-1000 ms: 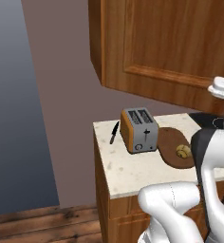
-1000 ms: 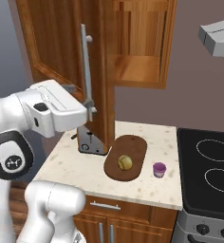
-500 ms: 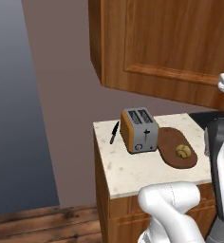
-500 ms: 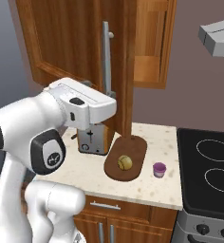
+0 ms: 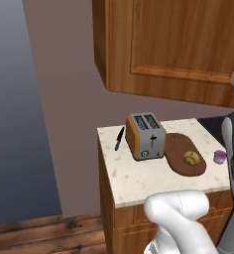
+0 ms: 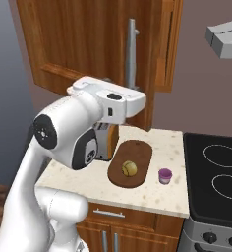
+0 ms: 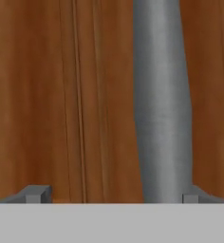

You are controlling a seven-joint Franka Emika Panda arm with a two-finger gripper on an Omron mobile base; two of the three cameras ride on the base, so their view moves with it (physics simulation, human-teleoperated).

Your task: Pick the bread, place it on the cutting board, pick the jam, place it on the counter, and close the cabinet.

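Brown cabinet [image 6: 88, 44] door, silver handle [image 7: 163, 102] at frame centre-right — end effector [image 7: 116, 194] wide, holding nothing, close against it.

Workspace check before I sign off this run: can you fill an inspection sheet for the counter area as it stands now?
Surface: cream speckled counter, black stovetop beside it.
Job's things: bread lies on the cutting board; jam stands on the counter beside the board; cabinet door stands ajar.
Clutter: toaster and a black knife on the counter.
Grippers: gripper open, facing the door, right beside its silver handle; holds nothing.
Cables: nothing seen.
Surroundings: range hood above the stove, wood floor.
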